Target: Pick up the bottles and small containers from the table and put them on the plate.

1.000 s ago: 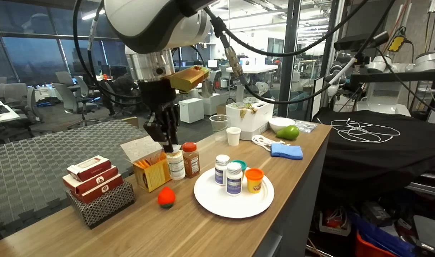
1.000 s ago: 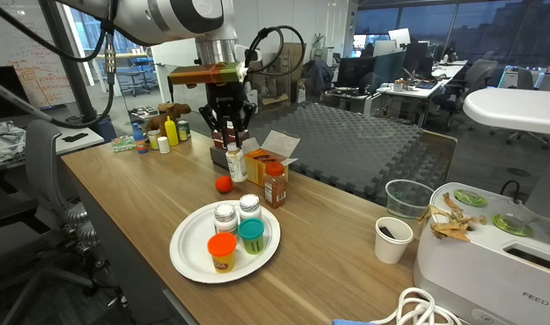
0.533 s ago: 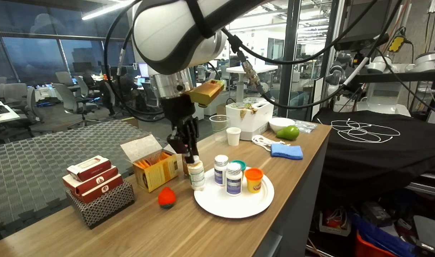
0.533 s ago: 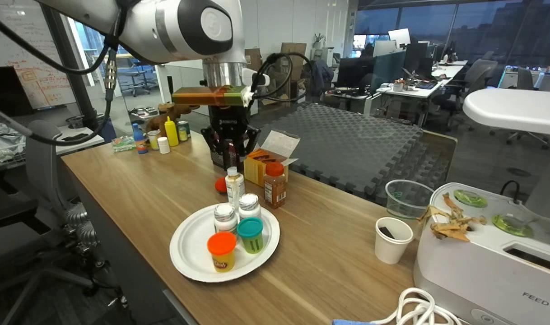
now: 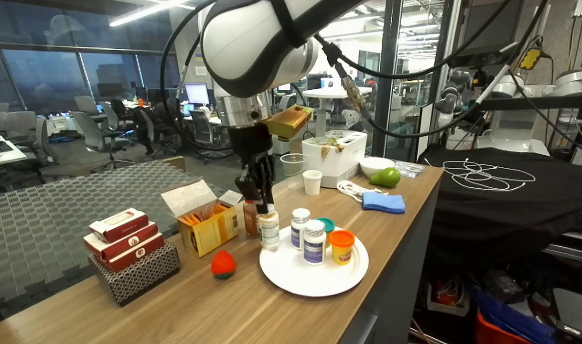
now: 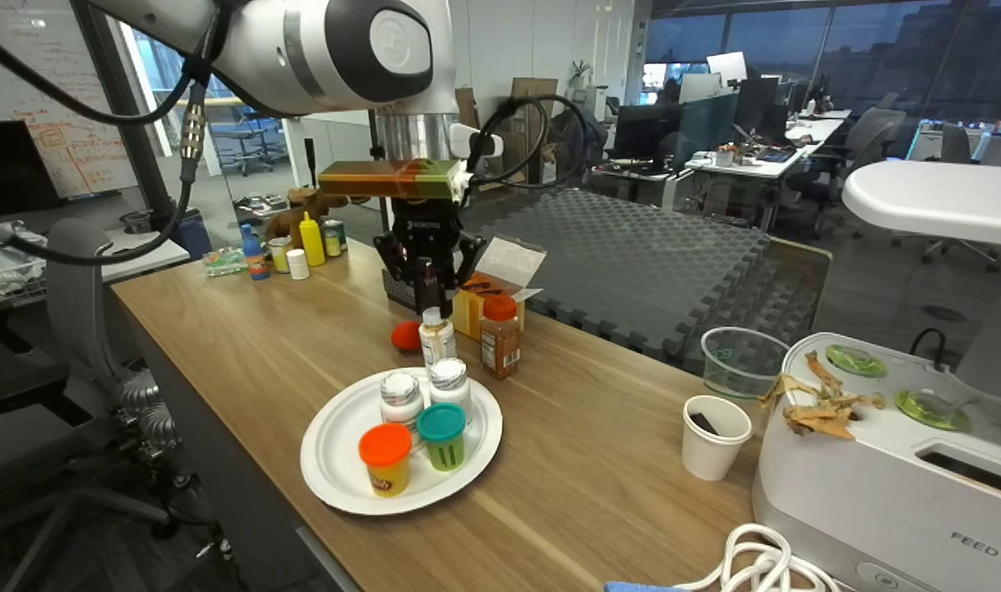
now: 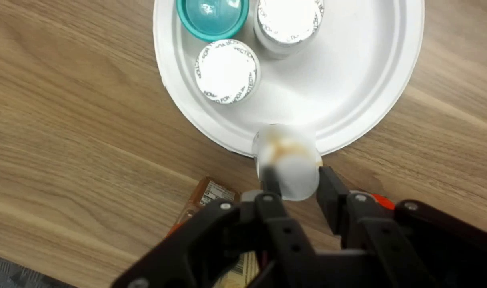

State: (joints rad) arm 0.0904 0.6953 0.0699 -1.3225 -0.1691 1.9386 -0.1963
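The white plate (image 5: 315,282) lies on the table and also shows in an exterior view (image 6: 336,473). On it stand two white bottles with purple labels (image 5: 314,246) (image 5: 300,228), an orange-lidded tub (image 5: 341,246) and a teal-lidded tub (image 6: 443,440). My gripper (image 5: 264,209) is shut on the cap of a white bottle with a pale label (image 5: 269,231). In the wrist view, its fingertips (image 7: 295,180) are on either side of the cap. The bottle is near upright at the plate's rim; I cannot tell whether its base touches the plate.
A red-capped spice bottle (image 6: 500,341) and an open yellow box (image 5: 207,231) stand beside the gripper. A red-orange object (image 5: 223,264) lies beside the plate. Stacked red boxes (image 5: 123,239), a paper cup (image 6: 714,436) and a white planter (image 5: 334,157) stand farther off.
The gripper has carried the white bottle from beside the yellow box over to the plate's rim. In the last half second, the plate and its containers have shifted slightly away from the held bottle.
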